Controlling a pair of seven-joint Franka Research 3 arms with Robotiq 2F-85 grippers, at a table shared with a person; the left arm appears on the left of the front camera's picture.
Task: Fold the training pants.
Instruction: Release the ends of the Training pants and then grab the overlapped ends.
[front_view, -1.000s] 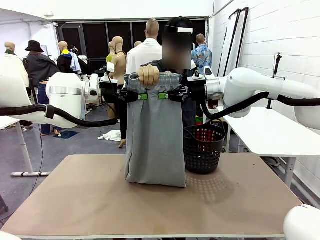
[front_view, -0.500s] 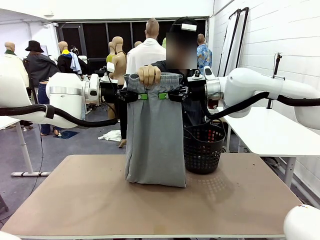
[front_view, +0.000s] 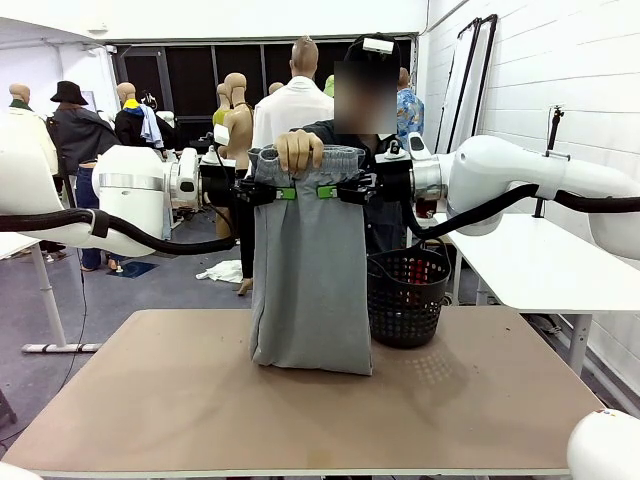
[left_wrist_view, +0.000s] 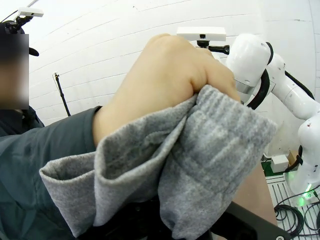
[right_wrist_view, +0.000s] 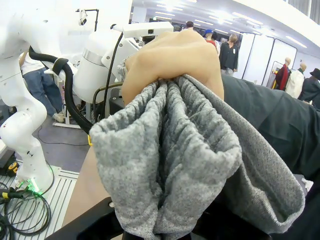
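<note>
The light grey training pants hang folded lengthwise above the table, their lower end resting on the tabletop. My left gripper is shut on the cloth just under the waistband from the left. From the right, my right gripper is shut on it at the same height. A person's hand clutches the bunched waistband between and above them. In the left wrist view that hand grips the grey waistband. The right wrist view has the hand over the gathered waistband, which hides my fingers.
A black mesh basket stands on the table just right of the pants. The person stands at the far edge behind the cloth. A white table is at the right, and a small white cloth lies on the floor beyond.
</note>
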